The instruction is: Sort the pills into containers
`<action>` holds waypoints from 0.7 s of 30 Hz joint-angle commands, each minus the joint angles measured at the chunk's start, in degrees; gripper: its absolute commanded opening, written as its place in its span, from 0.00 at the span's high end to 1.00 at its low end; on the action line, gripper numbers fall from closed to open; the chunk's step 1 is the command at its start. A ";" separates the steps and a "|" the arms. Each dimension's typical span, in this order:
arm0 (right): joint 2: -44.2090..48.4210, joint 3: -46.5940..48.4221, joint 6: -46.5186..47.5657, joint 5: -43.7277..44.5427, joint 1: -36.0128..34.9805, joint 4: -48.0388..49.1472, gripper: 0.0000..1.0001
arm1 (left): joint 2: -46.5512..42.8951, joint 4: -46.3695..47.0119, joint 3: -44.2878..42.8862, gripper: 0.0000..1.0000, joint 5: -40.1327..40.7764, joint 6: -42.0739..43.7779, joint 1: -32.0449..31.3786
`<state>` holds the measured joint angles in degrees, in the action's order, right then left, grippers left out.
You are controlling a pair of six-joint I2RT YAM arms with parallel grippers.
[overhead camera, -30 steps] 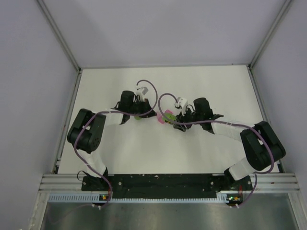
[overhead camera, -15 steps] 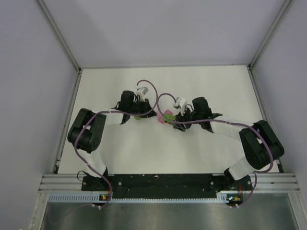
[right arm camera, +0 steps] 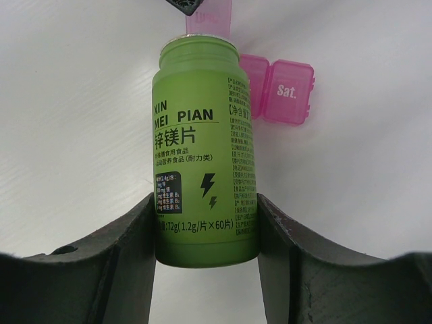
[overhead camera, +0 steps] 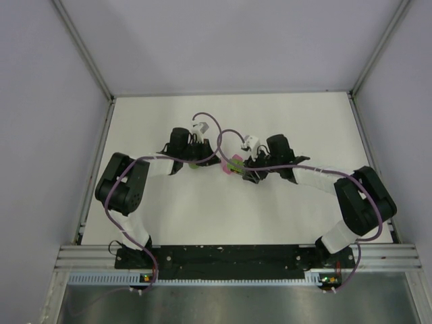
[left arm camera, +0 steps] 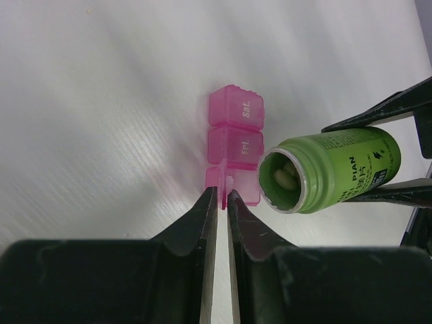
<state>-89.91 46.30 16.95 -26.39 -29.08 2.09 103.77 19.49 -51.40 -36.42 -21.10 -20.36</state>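
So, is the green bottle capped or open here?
Open. The left wrist view looks straight into the uncapped mouth of the green bottle, pale pills visible inside.

Pill box (left arm camera: pixel 234 145): translucent pink plastic, glossy and smooth, with white day letters on the lids.
Bottle (right arm camera: pixel 202 148): green plastic, satin rather than glossy. Black print sits directly on the wall, and the mouth rim is smooth.
Pills (left arm camera: pixel 283 177) inside the bottle: pale, smooth, slight sheen.
Table (left arm camera: pixel 101 101): white, matt, with faint fine streaks under the light.
Left tool (left arm camera: pixel 223 192) and right tool (right arm camera: pixel 206 199): black plastic, matt, dull sheen on the inner faces.
Rail (overhead camera: pixel 236 253) along the near edge of the table: bare metal, grooved, soft sheen.
Cable (overhead camera: pixel 209 121): purple, smooth jacket.
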 commanded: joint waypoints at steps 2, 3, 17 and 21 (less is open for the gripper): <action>-0.27 3.35 -0.69 1.60 -1.42 0.20 1.00 | -0.41 1.35 -1.78 0.83 0.04 -0.08 -0.03; -0.35 3.44 -0.86 2.04 -1.59 0.02 1.00 | -0.41 1.26 -1.78 0.83 0.21 -0.17 -0.12; -0.88 5.64 -3.50 5.65 -3.09 -2.00 1.00 | -0.67 0.82 -1.78 0.83 0.48 0.10 -0.12; -0.88 6.17 -3.59 5.91 -3.44 -4.28 1.00 | -0.58 0.73 -1.86 0.83 0.56 0.10 -0.12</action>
<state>-90.65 49.17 14.17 -20.86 -31.46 -2.31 103.77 19.22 -51.44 -36.10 -21.10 -20.36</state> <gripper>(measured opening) 0.517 0.168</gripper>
